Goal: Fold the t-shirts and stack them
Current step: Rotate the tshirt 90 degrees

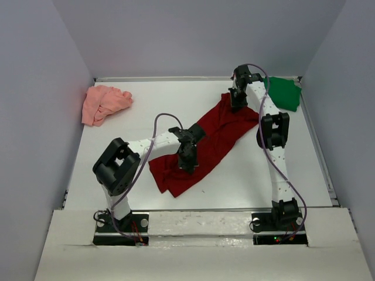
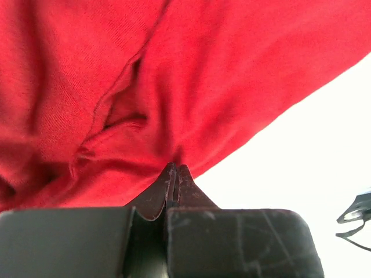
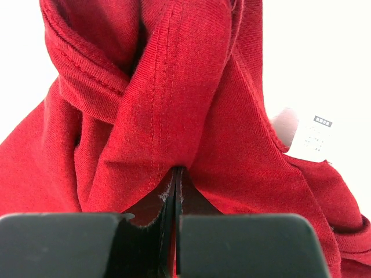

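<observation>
the left gripper (image 2: 174, 169) has its 2 fingers shut tight on a pinch of the dark red t-shirt (image 1: 205, 140), at the shirt's near end. the right gripper (image 3: 176, 172) is clamped on a stitched edge at its far end. the shirt runs as 1 long slanted strip from the middle of the table (image 1: 263, 181) toward the far right corner. the green t-shirt (image 1: 284, 93) lies in that corner. the pink t-shirt (image 1: 104, 103) is bunched in the far left corner. the red cloth is twisted, so i cannot tell sleeve from hem.
</observation>
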Available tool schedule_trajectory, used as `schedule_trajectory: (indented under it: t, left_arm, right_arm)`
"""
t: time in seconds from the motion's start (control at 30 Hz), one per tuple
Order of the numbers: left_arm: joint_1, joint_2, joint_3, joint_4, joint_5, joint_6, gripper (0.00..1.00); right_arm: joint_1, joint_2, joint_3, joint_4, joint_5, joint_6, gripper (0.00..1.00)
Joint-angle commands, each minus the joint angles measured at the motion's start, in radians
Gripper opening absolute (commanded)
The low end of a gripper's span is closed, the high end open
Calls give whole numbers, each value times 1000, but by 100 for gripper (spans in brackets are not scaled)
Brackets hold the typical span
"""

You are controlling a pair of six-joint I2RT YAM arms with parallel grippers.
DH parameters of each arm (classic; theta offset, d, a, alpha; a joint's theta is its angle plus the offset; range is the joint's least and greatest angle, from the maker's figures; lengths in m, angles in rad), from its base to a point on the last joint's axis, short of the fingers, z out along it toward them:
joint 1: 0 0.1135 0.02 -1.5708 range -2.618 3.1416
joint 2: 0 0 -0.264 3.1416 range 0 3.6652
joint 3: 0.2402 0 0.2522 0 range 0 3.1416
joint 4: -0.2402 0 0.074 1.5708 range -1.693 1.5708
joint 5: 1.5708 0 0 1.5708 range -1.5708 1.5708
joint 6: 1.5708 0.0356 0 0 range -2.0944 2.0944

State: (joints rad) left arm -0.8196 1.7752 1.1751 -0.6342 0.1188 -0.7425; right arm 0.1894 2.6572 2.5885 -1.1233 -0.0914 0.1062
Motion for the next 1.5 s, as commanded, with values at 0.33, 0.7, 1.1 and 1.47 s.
schedule_trajectory:
  t: [0.33,0.7,1.1,1.47]
  left_arm:
    - [-18,-137,309,-234,-392,-38,0]
    - [97,137,645,-255,-334,260,0]
    - [266,490,1087,-160,207,646,0]
    - [310,734,1206,7,522,551,0]
  right_arm:
    - [71,-187,-60,69,33,-49,4]
    - [116,-512,-302,40,166,53,5]
    - [116,-862,-788,180,130,148,0]
    - [116,-815,-887,137,283,217,0]
